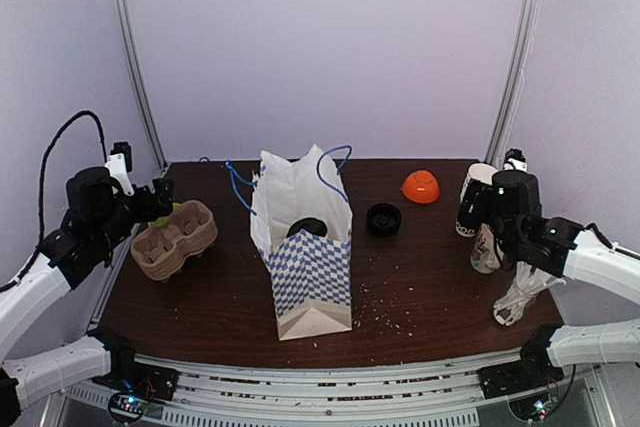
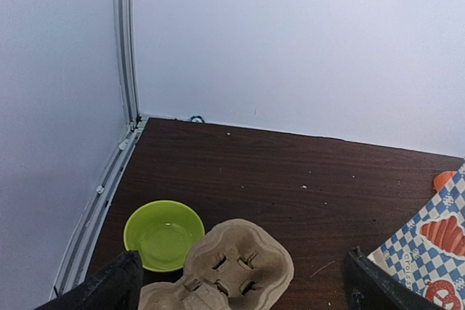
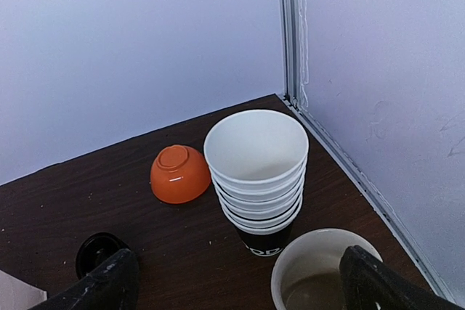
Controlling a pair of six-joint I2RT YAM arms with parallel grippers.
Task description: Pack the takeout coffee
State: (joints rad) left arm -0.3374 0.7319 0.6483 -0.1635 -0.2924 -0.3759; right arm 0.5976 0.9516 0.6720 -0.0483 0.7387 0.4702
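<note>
The takeout coffee (image 1: 307, 228) stands inside the open blue-checked paper bag (image 1: 312, 282) at mid-table. Only its round black lid shows; the bag wall hides the cup. My left gripper (image 1: 160, 199) hovers at the far left, open and holding nothing, its fingertips (image 2: 109, 288) high above the brown pulp cup carrier (image 2: 232, 266). The bag's printed side (image 2: 429, 252) shows at the right edge of the left wrist view. My right gripper (image 1: 468, 211) hangs open at the far right with nothing in it, above the table in front of a stack of lidless paper cups (image 3: 256, 157).
A green bowl (image 2: 163, 234) sits behind the carrier (image 1: 173, 239). An upturned orange bowl (image 1: 421, 186) and a loose black lid (image 1: 384, 219) lie right of the bag. A white mug (image 3: 320, 274) stands beside the cup stack (image 1: 477, 192). Crumpled clear plastic (image 1: 520, 297) lies front right.
</note>
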